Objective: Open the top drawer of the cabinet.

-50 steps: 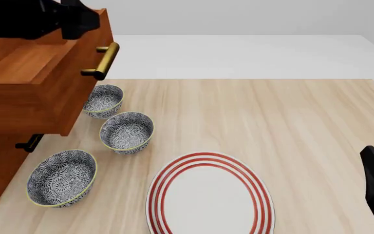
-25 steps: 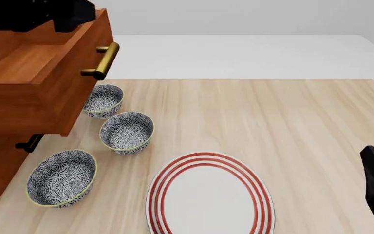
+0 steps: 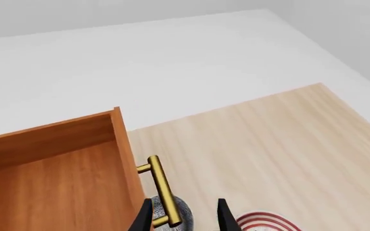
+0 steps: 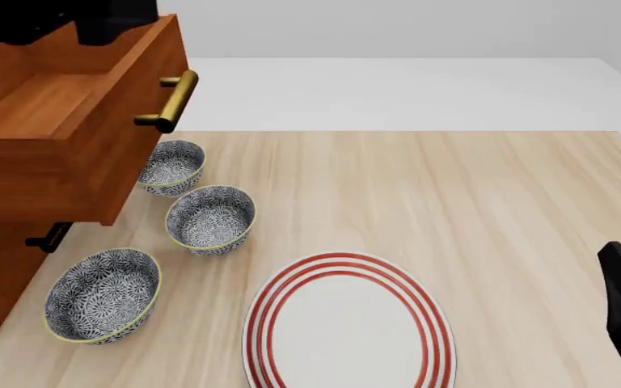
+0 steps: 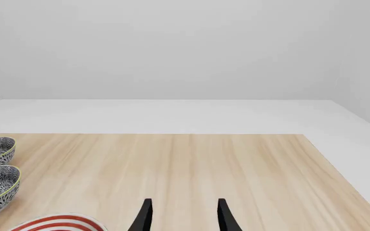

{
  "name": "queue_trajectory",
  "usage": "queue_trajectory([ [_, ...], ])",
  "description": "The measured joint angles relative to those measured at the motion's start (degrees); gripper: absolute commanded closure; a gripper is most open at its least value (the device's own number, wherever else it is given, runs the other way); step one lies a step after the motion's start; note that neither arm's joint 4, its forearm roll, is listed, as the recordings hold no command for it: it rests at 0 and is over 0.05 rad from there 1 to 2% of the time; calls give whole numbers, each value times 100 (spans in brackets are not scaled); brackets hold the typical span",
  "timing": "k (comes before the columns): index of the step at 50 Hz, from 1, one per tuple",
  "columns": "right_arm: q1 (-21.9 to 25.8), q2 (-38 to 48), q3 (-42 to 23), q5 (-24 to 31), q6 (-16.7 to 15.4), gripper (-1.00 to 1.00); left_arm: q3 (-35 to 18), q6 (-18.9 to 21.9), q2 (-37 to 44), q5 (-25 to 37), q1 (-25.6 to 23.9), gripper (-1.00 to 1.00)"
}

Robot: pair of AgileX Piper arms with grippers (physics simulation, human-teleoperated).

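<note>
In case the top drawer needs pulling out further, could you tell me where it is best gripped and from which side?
Grip the brass bar handle on the top drawer, coming from its front, over the table. The bar stands off the front panel on two posts, leaving a gap for a finger behind it.

No readable text or markings anywhere.

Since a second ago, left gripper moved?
Yes. In the front view the left gripper has drawn back leftward and up, away from the top drawer's brass handle, which stayed put.
</note>
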Motion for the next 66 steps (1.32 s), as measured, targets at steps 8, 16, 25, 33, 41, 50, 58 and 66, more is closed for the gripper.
queue_trajectory([
  [8,0,0,0,0,0,-100,16,-14,-67,15,-118,-100],
  [16,0,0,0,0,0,-100,29,-24,-112,26,-201,-100],
  [25,0,0,0,0,0,-100,125,-58,-90,-81,-271,-100],
  [33,0,0,0,0,0,-100,231,-127,-39,-256,-376,-100],
  [41,0,0,0,0,0,-100,293,-195,33,-427,-464,-100],
  [50,0,0,0,0,0,-100,317,-247,63,-534,-566,-100],
  [58,0,0,0,0,0,-100,332,-269,59,-584,-606,-100],
  [66,0,0,0,0,0,-100,358,-246,71,-665,-549,-100],
])
